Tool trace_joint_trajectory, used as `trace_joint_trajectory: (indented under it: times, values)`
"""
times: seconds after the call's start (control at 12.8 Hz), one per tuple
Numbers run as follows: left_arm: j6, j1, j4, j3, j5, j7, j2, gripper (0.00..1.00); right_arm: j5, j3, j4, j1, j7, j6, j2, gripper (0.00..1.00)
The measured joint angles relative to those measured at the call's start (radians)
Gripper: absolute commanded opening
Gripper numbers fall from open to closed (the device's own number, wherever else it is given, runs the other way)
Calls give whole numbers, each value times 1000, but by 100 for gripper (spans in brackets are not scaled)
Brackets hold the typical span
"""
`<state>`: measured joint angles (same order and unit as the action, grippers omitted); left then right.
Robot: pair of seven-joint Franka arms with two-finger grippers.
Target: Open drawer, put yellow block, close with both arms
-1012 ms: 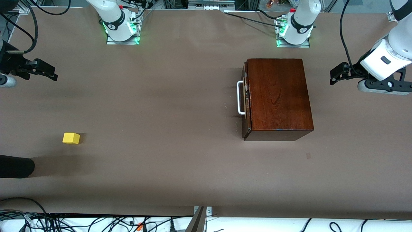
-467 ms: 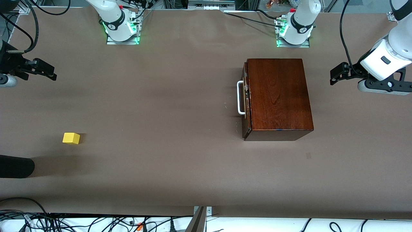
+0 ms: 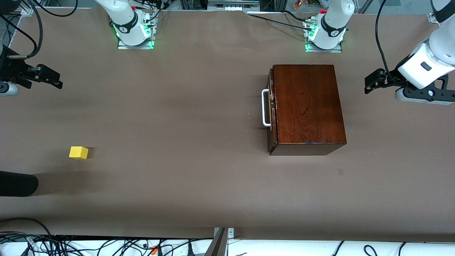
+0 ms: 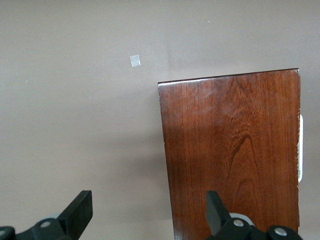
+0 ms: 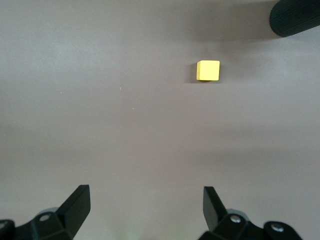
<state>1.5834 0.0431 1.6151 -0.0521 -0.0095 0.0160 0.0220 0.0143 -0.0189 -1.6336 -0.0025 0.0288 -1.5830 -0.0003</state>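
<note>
The dark reddish-brown wooden box (image 3: 307,106) stands toward the left arm's end of the table. Its drawer (image 3: 271,106) is shut, with the white U-shaped handle (image 3: 265,108) facing the table's middle. The box also shows in the left wrist view (image 4: 232,150). The yellow block (image 3: 78,152) lies on the table toward the right arm's end, and shows in the right wrist view (image 5: 208,70). My left gripper (image 3: 371,84) is open and empty, up in the air beside the box. My right gripper (image 3: 53,79) is open and empty, over the table at its own end.
A black cylindrical object (image 3: 17,183) pokes in at the view's edge, nearer the front camera than the yellow block; it also shows in the right wrist view (image 5: 295,17). A small pale mark (image 3: 340,171) lies on the table near the box. Cables run along the front edge.
The right gripper has shifted very slightly toward its end of the table. The left arm, box and block have not moved.
</note>
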Motion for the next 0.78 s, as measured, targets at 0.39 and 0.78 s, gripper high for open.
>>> trace_joint_trajectory:
  times: [0.39,0.78]
  values:
    - [-72,4,0,-11,0,0,11,100,0,0,0,0,1,0,0,100]
    - [-100,16,0,-135,-1,51,96,100,0,0,0,0,3,0,0,100]
